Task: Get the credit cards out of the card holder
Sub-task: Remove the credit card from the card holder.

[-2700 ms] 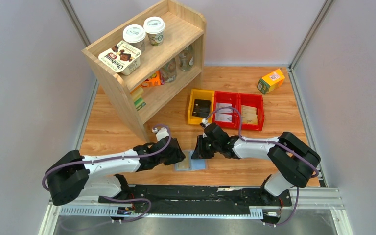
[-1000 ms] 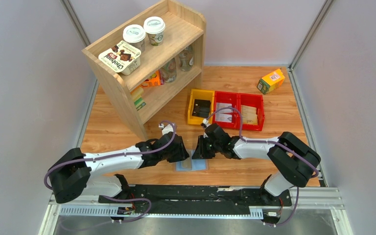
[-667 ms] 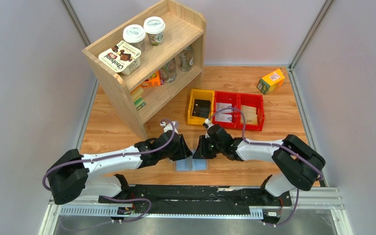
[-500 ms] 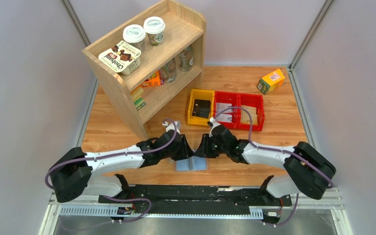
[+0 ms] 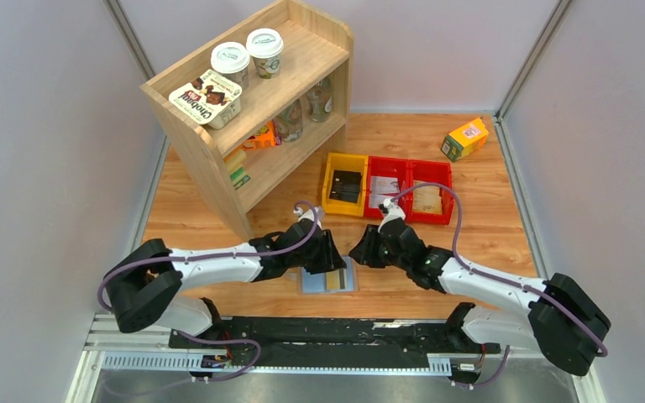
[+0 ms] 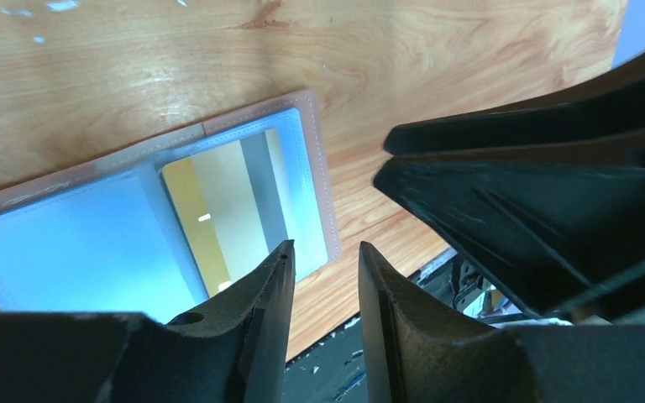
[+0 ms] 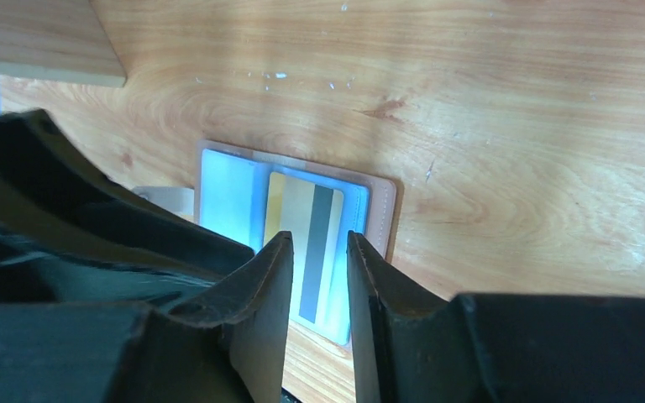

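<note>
The card holder [image 5: 310, 285] lies open and flat on the wood table near the front edge, grey-blue inside with a taupe rim. A tan-yellow credit card [image 5: 334, 281] with a grey stripe sits in its right panel's clear pocket. It also shows in the left wrist view [image 6: 227, 210] and the right wrist view [image 7: 306, 220]. No other card shows in the holder. My left gripper [image 5: 333, 259] hangs over the holder's far edge, slightly open and empty [image 6: 323, 256]. My right gripper [image 5: 356, 253] is just right of the holder, slightly open and empty [image 7: 315, 243].
A wooden shelf [image 5: 252, 109] with cups and jars stands at the back left. A yellow bin [image 5: 344, 182] and two red bins [image 5: 409, 191] sit behind the holder. An orange-green carton [image 5: 464, 138] is at the back right. A black rail [image 5: 336, 332] runs along the near edge.
My right gripper has pulled back to the right, off the holder, uncovering the tan card in the right panel. My left gripper has moved right, over the holder's far edge.
</note>
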You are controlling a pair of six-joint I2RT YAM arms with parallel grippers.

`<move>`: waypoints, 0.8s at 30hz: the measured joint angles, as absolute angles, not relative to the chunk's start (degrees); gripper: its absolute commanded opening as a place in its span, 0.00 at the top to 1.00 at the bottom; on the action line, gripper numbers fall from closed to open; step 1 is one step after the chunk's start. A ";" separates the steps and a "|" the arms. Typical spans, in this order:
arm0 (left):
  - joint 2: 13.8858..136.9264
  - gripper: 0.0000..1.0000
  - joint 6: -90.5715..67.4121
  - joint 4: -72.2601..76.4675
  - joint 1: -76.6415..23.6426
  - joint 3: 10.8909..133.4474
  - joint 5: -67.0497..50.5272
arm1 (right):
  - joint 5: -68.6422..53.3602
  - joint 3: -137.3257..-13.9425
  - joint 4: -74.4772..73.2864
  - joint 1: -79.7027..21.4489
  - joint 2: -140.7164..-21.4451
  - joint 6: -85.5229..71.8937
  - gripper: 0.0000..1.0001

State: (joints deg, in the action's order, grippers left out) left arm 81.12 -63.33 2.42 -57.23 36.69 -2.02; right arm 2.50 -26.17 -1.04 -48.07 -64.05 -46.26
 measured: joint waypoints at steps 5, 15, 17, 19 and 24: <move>72.69 0.49 -63.51 -0.25 -57.23 34.83 2.52 | -1.61 -26.20 1.02 -48.03 -69.04 -46.26 0.74; 71.29 0.47 -64.60 -0.14 -55.96 30.33 3.53 | -10.31 -27.64 4.58 -47.83 -79.31 -47.62 0.84; 73.10 0.47 -64.99 0.75 -55.66 30.00 2.59 | -10.79 -27.73 4.54 -47.48 -79.79 -48.25 0.85; 74.61 0.47 -65.34 1.76 -55.37 29.63 1.87 | -11.05 -27.73 4.38 -46.98 -79.94 -48.82 0.86; 76.90 0.47 -65.56 2.04 -55.29 29.52 1.56 | -12.19 -28.01 4.32 -45.65 -80.99 -50.52 0.86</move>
